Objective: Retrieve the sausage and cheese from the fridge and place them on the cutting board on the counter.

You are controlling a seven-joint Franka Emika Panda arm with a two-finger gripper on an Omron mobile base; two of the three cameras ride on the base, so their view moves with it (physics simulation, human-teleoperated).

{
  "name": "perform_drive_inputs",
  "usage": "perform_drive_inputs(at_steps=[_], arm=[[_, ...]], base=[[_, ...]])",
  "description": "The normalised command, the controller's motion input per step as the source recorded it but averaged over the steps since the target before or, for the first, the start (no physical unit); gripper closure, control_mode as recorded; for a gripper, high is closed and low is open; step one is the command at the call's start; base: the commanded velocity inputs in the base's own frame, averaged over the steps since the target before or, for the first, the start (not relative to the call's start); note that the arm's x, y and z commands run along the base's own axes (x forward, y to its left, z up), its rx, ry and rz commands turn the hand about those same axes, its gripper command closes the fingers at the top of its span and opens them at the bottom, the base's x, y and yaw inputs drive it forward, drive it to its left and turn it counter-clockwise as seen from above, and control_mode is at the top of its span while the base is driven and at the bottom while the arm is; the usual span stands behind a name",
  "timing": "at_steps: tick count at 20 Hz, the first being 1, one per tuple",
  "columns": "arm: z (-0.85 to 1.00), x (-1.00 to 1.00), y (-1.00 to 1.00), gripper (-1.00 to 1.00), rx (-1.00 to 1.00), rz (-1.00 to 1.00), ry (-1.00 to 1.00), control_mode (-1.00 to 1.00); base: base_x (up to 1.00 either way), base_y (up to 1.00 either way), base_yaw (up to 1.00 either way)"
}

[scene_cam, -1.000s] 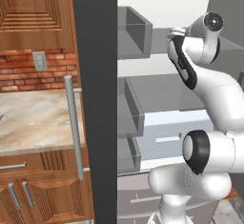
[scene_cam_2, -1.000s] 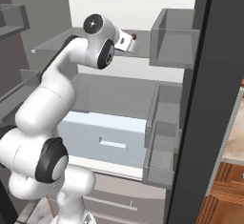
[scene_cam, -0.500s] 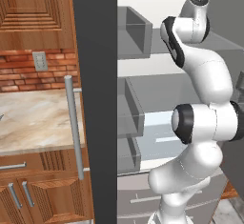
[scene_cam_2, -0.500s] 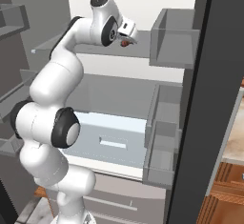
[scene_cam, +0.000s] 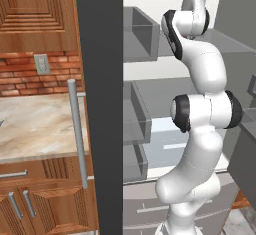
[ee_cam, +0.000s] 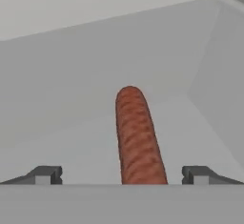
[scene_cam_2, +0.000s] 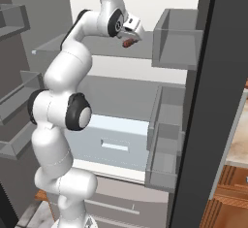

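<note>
The arm has straightened and risen since a second ago, carrying the gripper (scene_cam_2: 130,39) higher and deeper into the open fridge (scene_cam_2: 121,76), up at its top shelf. The jaws stand wide apart and hold nothing. The sausage (ee_cam: 137,137) lies on that grey shelf (ee_cam: 71,99), lengthwise between the two fingertips (ee_cam: 45,174), no contact visible. The tabletop (scene_cam: 35,124) sits left of the fridge door.

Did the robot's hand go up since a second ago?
Yes. In the right base view the gripper has risen toward the top grey shelf of the fridge, open around the sausage.
</note>
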Motion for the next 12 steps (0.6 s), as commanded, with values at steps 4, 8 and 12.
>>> perform_drive_inputs(at_steps=[4, 8, 12], arm=[[-0.59, 0.06, -0.48, -1.0, -0.01, 0.0, 0.01, -1.0], [-0.63, 0.04, -0.47, -1.0, 0.0, 0.0, 0.0, -1.0], [-0.42, 0.01, -0.15, -1.0, 0.0, 0.0, 0.0, -1.0]], base=[[0.0, 0.0, 0.0], [0.0, 0.0, 0.0], [0.0, 0.0, 0.0]])
